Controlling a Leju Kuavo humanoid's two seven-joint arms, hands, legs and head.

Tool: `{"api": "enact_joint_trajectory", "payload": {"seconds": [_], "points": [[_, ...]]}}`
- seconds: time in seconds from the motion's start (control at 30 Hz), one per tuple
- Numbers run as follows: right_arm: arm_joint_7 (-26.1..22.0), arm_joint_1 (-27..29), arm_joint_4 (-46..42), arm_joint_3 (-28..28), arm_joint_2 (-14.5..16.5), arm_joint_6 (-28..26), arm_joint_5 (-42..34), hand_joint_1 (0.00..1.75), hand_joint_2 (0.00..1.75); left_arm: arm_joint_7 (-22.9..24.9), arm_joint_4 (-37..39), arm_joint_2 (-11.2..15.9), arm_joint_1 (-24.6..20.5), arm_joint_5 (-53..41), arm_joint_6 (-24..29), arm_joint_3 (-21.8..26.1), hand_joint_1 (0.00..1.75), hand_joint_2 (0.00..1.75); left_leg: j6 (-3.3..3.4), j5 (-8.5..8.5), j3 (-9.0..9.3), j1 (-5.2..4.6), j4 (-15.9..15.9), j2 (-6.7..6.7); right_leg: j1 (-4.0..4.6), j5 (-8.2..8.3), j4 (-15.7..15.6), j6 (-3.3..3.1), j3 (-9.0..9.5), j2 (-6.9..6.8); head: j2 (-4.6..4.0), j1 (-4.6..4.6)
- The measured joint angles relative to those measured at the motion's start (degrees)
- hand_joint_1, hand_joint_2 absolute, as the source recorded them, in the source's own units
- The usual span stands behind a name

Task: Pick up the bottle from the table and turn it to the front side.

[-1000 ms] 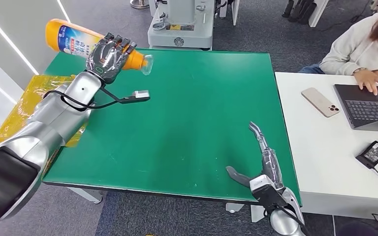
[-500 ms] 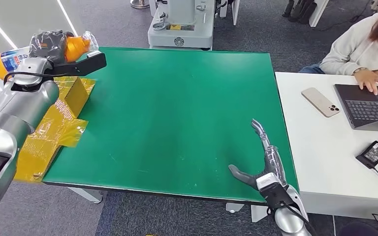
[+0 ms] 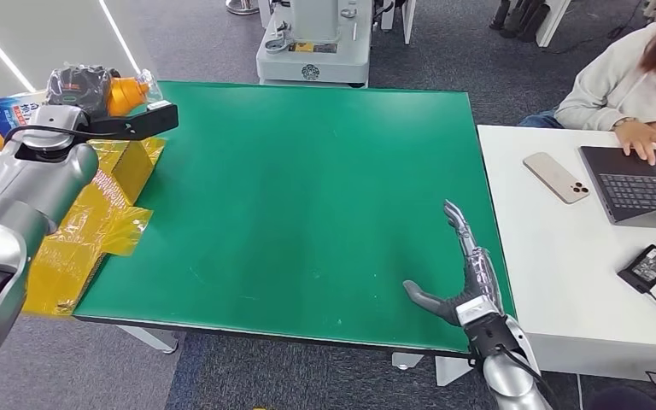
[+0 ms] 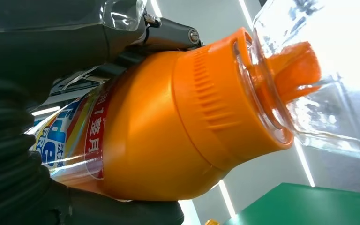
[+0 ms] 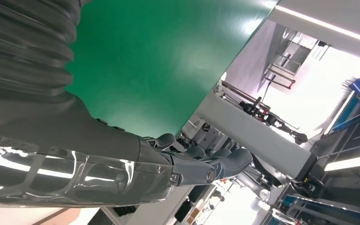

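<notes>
My left hand (image 3: 77, 88) grips an orange bottle (image 3: 17, 109) with a blue and white label, holding it in the air beyond the far left corner of the green table (image 3: 307, 188). The bottle lies roughly level, its clear cap (image 3: 143, 84) pointing toward the table. In the left wrist view the orange bottle (image 4: 168, 122) and its clear cap (image 4: 318, 93) are seen close up, with my left hand (image 4: 37, 117) wrapped around the body. My right hand (image 3: 465, 278) hovers open over the near right corner of the table, fingers stretched forward. The right wrist view shows my right hand (image 5: 122, 164) holding nothing.
A yellow box with loose yellow film (image 3: 94, 213) sits on the table's left edge below the bottle. A white desk (image 3: 564, 256) at the right carries a phone (image 3: 556, 177), a laptop (image 3: 641, 184) and a charger (image 3: 647, 266); a person (image 3: 623, 77) types there. A grey machine (image 3: 312, 43) stands behind the table.
My left arm swung the bottle left, off the table's far left corner, and it now sits a little lower and further left. My right hand crept slightly right.
</notes>
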Motion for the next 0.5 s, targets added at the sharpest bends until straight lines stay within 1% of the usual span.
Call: {"api": "enact_joint_trajectory", "payload": {"seconds": [0.1,0.23,0.5], "points": [[0.4,0.0,0.0,0.1,-0.1,0.1,-0.5,0.0,1.75,-1.7,0.0,-0.2,0.8,0.6,-0.1,0.1,1.75,1.75,0.0,0.0,0.01,0.0,0.0,0.0,0.0,0.0,0.0,0.0,0.0,0.0,0.0,0.0],[1.0,0.0,0.0,0.1,-0.4,0.3,-1.0,0.0,1.75,-4.0,0.0,-0.7,4.1,2.2,0.5,1.1,1.75,1.75,0.0,0.0,0.01,0.0,0.0,0.01,0.0,0.0,0.0,0.0,0.0,0.01,0.0,0.0],[2.0,0.0,0.0,0.1,-1.3,1.1,-2.2,0.0,1.75,-4.5,0.0,-0.3,11.2,3.3,1.2,2.9,1.75,1.75,0.0,0.0,0.0,0.0,0.0,0.03,0.0,-0.01,0.0,-0.01,0.0,0.03,0.0,-0.01]]}}
